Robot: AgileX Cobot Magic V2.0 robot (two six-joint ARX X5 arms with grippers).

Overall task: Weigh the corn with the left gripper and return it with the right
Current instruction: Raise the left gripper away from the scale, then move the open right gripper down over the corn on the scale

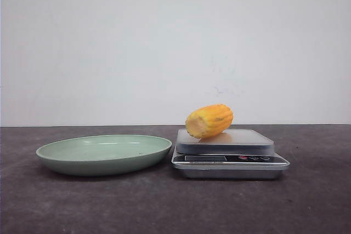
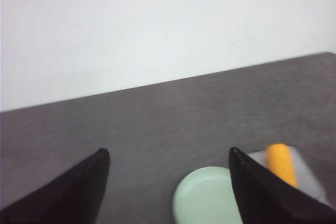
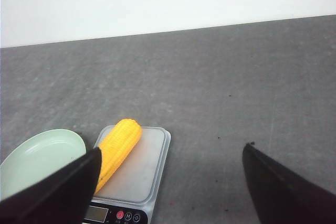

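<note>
Corn (image 1: 209, 120) lying on scale (image 1: 225, 142), plate (image 1: 104, 154) just beside scale. Right hand (image 3: 168, 182) wide open, empty, above scale. Left hand (image 2: 168, 182) open, empty. Next: grip cob mid-length, across axis, lift straight.

Both pincers open, held above the desk

The left pincer (image 2: 168, 156) shows two black tapered fingers (image 2: 73, 192) set wide apart, nothing between them, raised well over the desk (image 2: 157, 124). The right pincer (image 3: 170, 153) likewise has its black fingers (image 3: 278, 187) spread wide and empty, hanging high. Neither arm appears in the front view.
</note>
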